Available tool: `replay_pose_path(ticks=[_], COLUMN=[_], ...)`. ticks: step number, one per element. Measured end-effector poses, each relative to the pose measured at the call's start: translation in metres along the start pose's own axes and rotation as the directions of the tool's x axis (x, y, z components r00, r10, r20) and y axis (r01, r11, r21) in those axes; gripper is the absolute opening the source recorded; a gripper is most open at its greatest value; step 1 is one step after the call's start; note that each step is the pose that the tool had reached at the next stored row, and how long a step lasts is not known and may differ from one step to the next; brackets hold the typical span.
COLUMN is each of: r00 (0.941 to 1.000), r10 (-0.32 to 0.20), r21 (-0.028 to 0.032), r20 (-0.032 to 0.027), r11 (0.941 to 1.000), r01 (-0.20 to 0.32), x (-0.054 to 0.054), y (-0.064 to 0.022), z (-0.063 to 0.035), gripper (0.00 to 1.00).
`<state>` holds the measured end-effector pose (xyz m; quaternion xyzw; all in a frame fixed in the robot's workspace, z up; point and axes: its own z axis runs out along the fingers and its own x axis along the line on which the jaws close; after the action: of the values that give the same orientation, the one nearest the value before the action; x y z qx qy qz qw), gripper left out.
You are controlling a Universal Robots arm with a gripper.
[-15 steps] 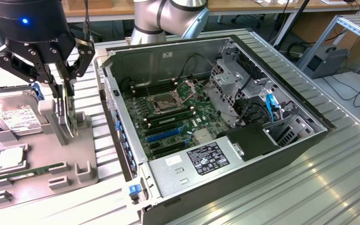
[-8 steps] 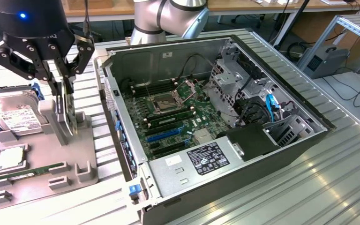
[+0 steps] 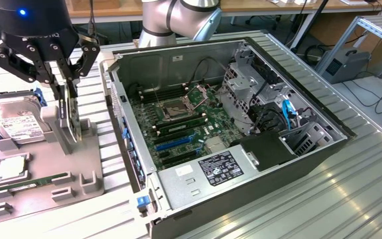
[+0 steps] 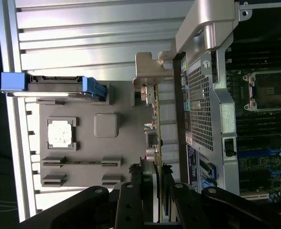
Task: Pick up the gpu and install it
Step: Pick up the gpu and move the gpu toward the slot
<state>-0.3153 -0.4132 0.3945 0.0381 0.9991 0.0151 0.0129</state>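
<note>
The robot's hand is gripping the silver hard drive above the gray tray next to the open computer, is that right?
Not quite. The hand grips the gpu, the slim black card standing on edge, not the silver hard drive, which lies in the gray tray. The rest holds: it is above the tray, next to the open computer. The exterior view shows this.

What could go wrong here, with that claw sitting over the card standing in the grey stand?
1. The gripper meets the gpu at its top edge alone; the tall, thin card might tilt or slip if lifted.
2. The computer case's near wall stands right beside the grey stand; the card's metal bracket could catch on it.
3. The hard drive lies close on the other side and could be bumped.
</note>
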Motion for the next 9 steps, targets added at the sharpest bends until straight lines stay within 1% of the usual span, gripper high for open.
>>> replay_pose_path(ticks=[9], r00=[1.0000], r10=[0.000], r21=[0.0000], r20=[-0.0002], r11=[1.0000], r01=[0.000], x=[-0.0004], y=[0.0002], z=[-0.0054], gripper=[0.27])
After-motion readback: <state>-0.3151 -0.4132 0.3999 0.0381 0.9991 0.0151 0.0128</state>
